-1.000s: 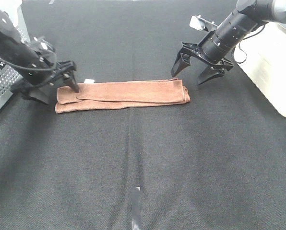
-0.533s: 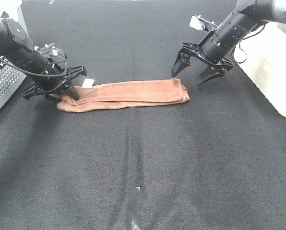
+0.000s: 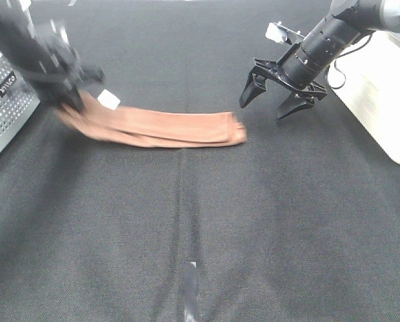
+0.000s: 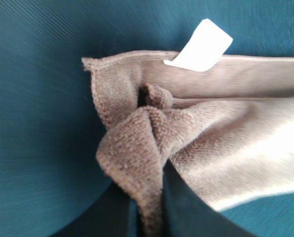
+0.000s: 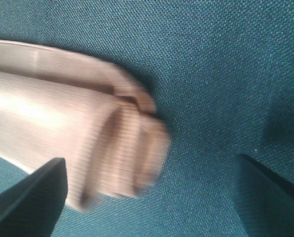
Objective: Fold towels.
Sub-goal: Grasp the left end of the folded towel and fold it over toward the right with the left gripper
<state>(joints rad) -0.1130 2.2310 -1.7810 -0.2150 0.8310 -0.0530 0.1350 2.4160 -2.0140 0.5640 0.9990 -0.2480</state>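
Reddish-brown terry cloth, the towel (image 3: 176, 129) lies folded into a long narrow strip across the middle of the black fabric-covered desk (image 3: 254, 221). Its left end runs up into the left gripper (image 3: 71, 102), which is blurred in the high view. The left wrist view shows that gripper closed tight, a bunched corner of the towel pinched between its dark fingers (image 4: 181, 217). A small white tag (image 4: 199, 45) sticks out from the hemmed edge close by, and the face it shows is plain white. The right gripper (image 3: 262, 111) hangs near the towel's right end without touching it, its jaws spread wide and holding nothing. A grey perforated basket (image 3: 2, 124) stands at the left edge. It carries a black label (image 3: 7, 83) with white lettering. A white basket (image 3: 388, 80) stands at the right edge.
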